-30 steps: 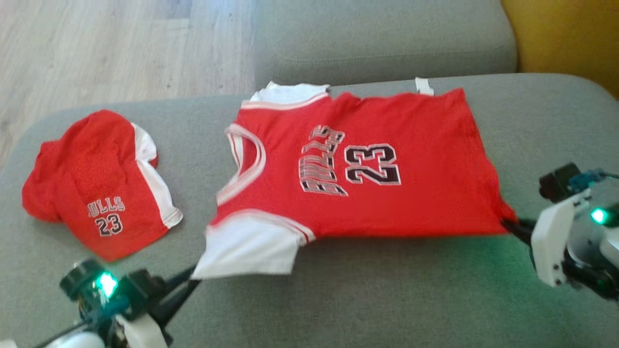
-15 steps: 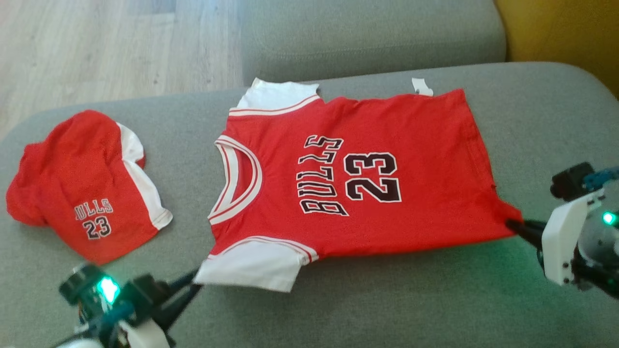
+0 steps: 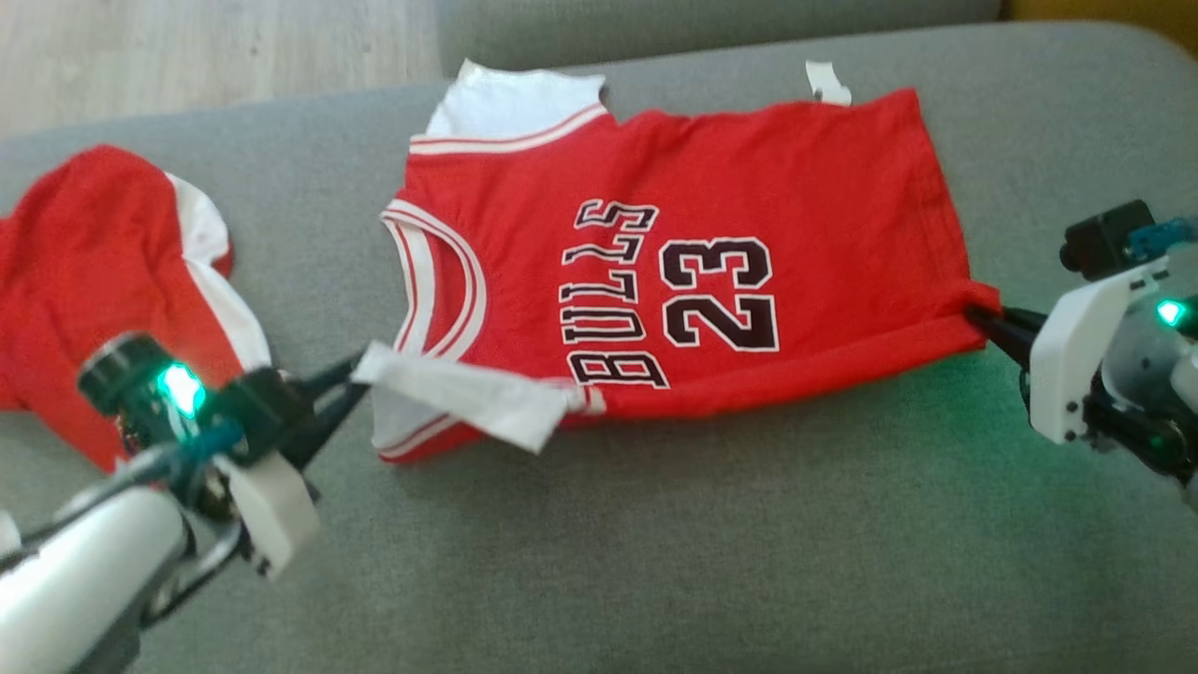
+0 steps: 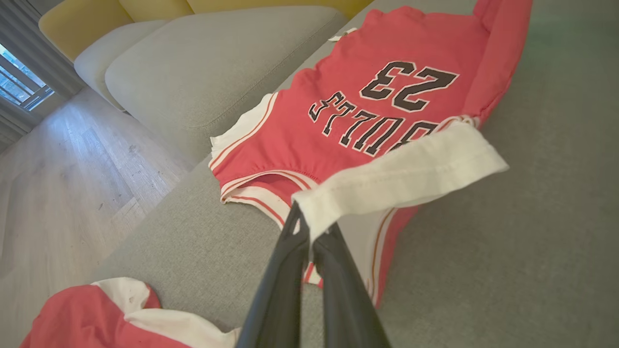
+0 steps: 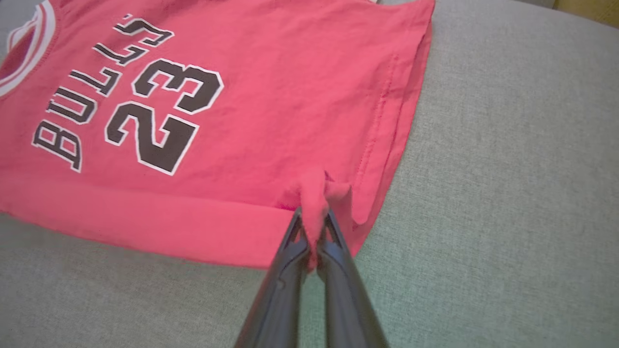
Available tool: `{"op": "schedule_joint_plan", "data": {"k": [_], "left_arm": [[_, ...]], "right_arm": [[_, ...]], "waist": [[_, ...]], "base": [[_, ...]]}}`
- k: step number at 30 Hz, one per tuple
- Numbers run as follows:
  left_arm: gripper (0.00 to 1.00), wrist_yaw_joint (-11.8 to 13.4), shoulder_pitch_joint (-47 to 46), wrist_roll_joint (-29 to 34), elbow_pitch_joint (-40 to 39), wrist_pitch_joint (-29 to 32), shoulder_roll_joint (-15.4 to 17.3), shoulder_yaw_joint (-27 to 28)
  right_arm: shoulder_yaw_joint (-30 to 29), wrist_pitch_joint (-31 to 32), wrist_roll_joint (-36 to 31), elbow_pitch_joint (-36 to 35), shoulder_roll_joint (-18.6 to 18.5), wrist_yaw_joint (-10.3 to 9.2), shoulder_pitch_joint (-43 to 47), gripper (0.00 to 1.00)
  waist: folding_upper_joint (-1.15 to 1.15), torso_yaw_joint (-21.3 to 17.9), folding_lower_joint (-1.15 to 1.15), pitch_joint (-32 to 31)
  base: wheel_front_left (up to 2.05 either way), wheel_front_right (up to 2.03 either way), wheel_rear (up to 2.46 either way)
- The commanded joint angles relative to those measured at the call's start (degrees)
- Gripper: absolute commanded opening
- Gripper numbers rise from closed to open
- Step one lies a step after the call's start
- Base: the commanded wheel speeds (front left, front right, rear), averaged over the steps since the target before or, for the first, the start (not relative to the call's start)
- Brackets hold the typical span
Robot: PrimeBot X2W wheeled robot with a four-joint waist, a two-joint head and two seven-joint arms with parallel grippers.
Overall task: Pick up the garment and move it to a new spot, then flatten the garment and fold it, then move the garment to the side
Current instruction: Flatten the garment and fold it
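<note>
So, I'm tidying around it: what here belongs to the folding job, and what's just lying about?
In the job: jersey; left gripper, shut on its white sleeve; right gripper, shut on its hem corner.
Lying about: red shorts on the sofa.

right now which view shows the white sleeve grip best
Left wrist view: the left pincer is shut on the white sleeve edge, close up. Head view shows it smaller, lifted across the jersey. Right wrist view faces the hem.

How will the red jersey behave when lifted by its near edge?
The jersey is probably floppy: its white sleeve folds limply from the left gripper. Likely light: the right gripper holds only a small bunched corner. Its middle may sag.
</note>
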Motion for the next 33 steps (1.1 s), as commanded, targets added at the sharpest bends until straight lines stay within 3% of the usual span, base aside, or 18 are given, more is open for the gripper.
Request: {"op": "schedule_joint_plan", "data": {"k": [1,9,16,17,18,19,23,33], "left_arm": [[0.00,-0.3,-4.4,0.6,-0.4,0.3,1.8,2.7],[0.00,-1.2,-14.8,0.2,6.9,0.6,0.4,-0.7],[0.00,-1.3,-24.1,-2.6,11.8,0.3,0.1,-8.6],[0.00,-1.3,-25.4,-3.4,12.7,0.2,-0.1,-9.3],[0.25,-1.3,-26.6,-4.0,13.8,-0.1,-0.6,-9.7],[1.00,-1.3,-27.9,-4.2,14.9,-0.5,-1.1,-9.9],[1.00,-1.0,-30.8,-4.6,19.1,-3.5,-3.6,-9.0],[1.00,12.9,-30.0,-7.5,26.8,-20.8,-11.8,1.6]], "right_arm": [[-1.0,-0.1,-0.5,-0.2,-0.7,-0.04,-1.2,0.00],[-2.3,-0.7,-2.4,3.9,2.7,-0.04,-4.8,0.00],[-1.2,-0.8,-4.5,5.9,4.9,-0.04,-8.8,0.00],[-1.0,-1.3,-4.9,6.0,5.0,-0.04,-9.5,0.15],[-1.2,-2.0,-5.2,6.5,5.2,-0.04,-10.2,0.93],[-1.5,-2.4,-5.3,7.3,5.5,-0.04,-10.8,1.00],[-2.9,-5.8,-6.7,9.4,6.6,-0.04,-13.1,1.00],[-11.3,-29.7,-12.1,15.7,10.7,-0.04,-14.8,1.00]], "waist": [[0.00,-0.5,-0.01,1.3],[0.00,-1.6,-0.01,4.8],[0.00,-2.6,-0.01,7.9],[0.00,-2.7,-0.01,8.3],[0.00,-2.7,-0.01,8.7],[0.00,-2.7,-0.01,9.0],[0.00,-2.5,-0.01,9.8],[0.00,-1.3,-0.01,7.1]], "base": [[0.00,0.00,0.00],[0.00,0.00,0.00],[0.00,0.00,0.00],[0.00,0.00,0.00],[0.00,0.00,0.00],[0.00,0.00,0.00],[0.00,0.00,0.00],[0.00,0.00,0.00]]}}
